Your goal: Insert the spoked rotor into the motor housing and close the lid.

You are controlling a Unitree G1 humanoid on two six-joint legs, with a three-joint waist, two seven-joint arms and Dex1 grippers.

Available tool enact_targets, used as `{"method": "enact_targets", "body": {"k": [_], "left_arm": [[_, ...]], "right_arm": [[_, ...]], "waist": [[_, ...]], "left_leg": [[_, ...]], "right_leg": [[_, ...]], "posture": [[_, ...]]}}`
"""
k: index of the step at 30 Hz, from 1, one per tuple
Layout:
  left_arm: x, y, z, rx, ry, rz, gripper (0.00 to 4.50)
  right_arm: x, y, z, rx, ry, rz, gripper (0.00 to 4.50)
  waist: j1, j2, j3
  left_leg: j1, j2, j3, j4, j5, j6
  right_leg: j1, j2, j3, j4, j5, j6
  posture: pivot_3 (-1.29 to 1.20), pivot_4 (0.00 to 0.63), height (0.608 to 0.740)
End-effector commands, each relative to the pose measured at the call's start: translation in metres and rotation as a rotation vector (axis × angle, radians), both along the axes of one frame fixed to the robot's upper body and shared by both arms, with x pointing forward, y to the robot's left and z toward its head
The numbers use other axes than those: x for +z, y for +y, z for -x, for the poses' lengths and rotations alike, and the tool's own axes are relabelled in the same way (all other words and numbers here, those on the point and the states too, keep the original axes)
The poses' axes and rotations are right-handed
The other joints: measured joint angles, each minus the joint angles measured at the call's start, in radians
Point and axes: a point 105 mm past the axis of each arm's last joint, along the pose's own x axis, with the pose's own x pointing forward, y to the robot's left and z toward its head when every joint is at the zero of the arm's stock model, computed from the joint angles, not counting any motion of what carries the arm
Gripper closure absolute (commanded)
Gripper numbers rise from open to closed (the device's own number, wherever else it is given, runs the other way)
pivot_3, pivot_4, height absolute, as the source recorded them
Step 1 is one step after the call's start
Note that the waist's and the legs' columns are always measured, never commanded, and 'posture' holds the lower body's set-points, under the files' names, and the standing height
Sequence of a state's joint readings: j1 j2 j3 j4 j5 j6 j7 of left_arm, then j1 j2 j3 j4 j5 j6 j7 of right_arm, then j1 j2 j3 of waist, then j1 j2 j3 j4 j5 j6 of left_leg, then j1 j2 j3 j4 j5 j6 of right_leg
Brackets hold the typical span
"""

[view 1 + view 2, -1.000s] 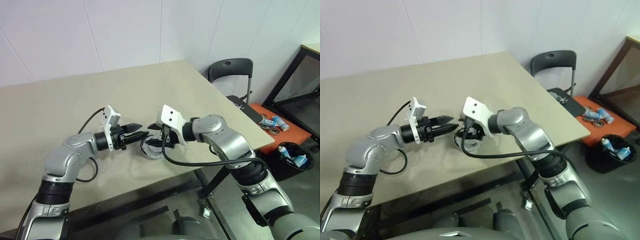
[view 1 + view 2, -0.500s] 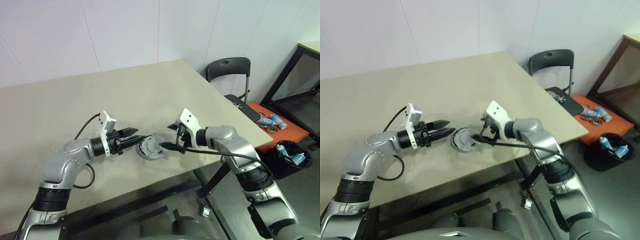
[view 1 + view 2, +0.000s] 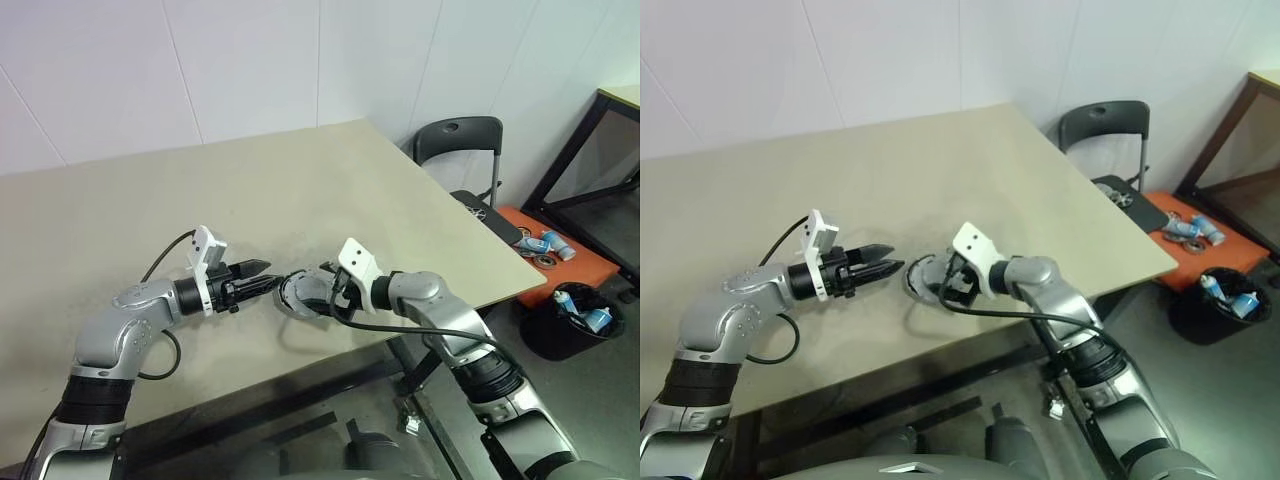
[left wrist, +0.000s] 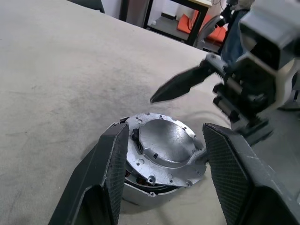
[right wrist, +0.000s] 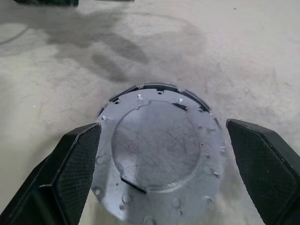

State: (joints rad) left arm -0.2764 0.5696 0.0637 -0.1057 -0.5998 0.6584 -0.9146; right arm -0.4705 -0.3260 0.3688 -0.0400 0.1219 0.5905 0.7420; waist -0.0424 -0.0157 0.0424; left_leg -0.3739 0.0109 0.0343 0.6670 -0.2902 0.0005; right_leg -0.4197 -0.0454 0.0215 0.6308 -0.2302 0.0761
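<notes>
The motor housing (image 4: 140, 187) rests on the tan table (image 3: 200, 200), and its silver lid (image 5: 159, 150) with a raised round centre lies on top. The spoked rotor is hidden under the lid. My right gripper (image 5: 161, 126) is open wide, low over the table, one finger on each side of the lid and apart from it. From the opposite side my left gripper (image 4: 165, 129) is open too, its fingers (image 4: 115, 159) flanking the housing's near edge. In the left eye view the housing (image 3: 300, 296) lies between the left gripper (image 3: 272, 275) and the right gripper (image 3: 318, 290).
The table's front edge runs just below the housing. Past its right corner stand a black folding chair (image 3: 460, 140), a low orange stand (image 3: 550, 255) with small parts, and a black bin (image 3: 580, 320).
The right gripper was closed around the housing above the table, then let go and opened wide. It sank, and its fingers now flank the lid. The left gripper has hardly moved.
</notes>
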Motion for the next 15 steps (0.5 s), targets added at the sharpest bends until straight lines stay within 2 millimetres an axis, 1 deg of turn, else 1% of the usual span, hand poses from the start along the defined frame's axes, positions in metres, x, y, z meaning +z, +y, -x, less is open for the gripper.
{"method": "enact_targets", "body": {"k": [1, 8, 15], "left_arm": [[0.0086, 0.0053, -0.0017, 0.005, -0.041, -0.009, 1.84], [0.0070, 0.0087, -0.0008, 0.015, -0.038, -0.009, 1.84], [0.0069, 0.0115, 0.0005, 0.029, -0.041, -0.008, 1.84]], "right_arm": [[0.0042, 0.0052, -0.0023, 0.003, -0.048, -0.010, 0.03], [0.0011, 0.0074, -0.0048, 0.001, -0.015, -0.025, 0.03], [-0.0026, 0.0034, -0.0093, -0.029, 0.060, -0.060, 0.03]], "waist": [[0.000, 0.000, 0.000], [0.000, 0.000, 0.000], [-0.001, 0.000, 0.000]], "left_leg": [[0.000, 0.000, 0.000, 0.000, 0.000, 0.000], [0.000, 0.000, 0.000, 0.000, 0.000, 0.000], [0.001, 0.000, 0.000, 0.000, 0.000, 0.000]], "right_leg": [[0.000, 0.000, 0.000, 0.000, 0.000, 0.000], [0.000, 0.000, 0.000, 0.000, 0.000, 0.000], [0.000, 0.000, 0.000, 0.000, 0.000, 0.000]], "posture": [[0.00, 0.000, 0.740], [0.00, 0.000, 0.740], [0.00, 0.000, 0.740]]}}
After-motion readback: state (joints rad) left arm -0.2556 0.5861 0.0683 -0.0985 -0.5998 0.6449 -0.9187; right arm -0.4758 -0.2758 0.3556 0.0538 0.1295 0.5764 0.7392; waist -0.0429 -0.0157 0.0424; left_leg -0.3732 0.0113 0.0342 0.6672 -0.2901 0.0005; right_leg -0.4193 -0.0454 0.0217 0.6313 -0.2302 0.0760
